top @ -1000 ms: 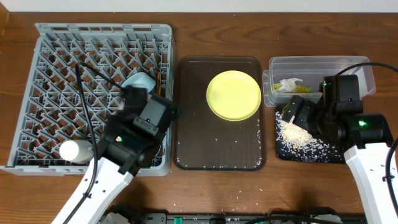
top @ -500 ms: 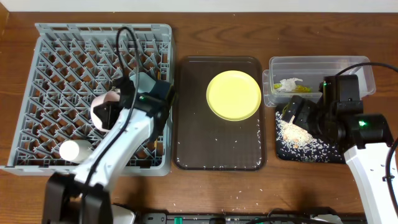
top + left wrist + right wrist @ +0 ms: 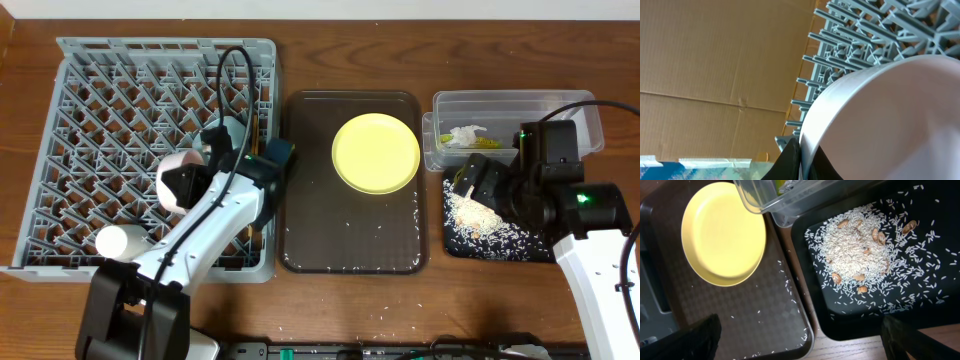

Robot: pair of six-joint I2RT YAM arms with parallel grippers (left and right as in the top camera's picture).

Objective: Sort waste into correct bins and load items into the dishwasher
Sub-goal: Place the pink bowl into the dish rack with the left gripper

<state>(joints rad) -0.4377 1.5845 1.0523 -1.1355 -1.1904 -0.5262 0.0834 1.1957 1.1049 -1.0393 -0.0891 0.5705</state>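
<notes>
My left gripper is shut on the rim of the white bowl and holds it tilted over the grey dish rack. In the left wrist view the black fingers pinch the bowl's rim, with the rack's pegs behind. A light blue bowl and a small white cup sit in the rack. The yellow plate lies on the brown tray. My right gripper is open and empty above the black tray, which holds rice. The chopsticks are at the rack's right edge.
The brown serving tray lies between rack and bins, with scattered rice grains on it. The clear tub at the back right holds crumpled white paper and a green wrapper. Rice grains lie on the brown tray's front edge.
My left arm has swung down over the rack and the white bowl in its gripper now shows, shifted slightly right. The right arm has not moved.
</notes>
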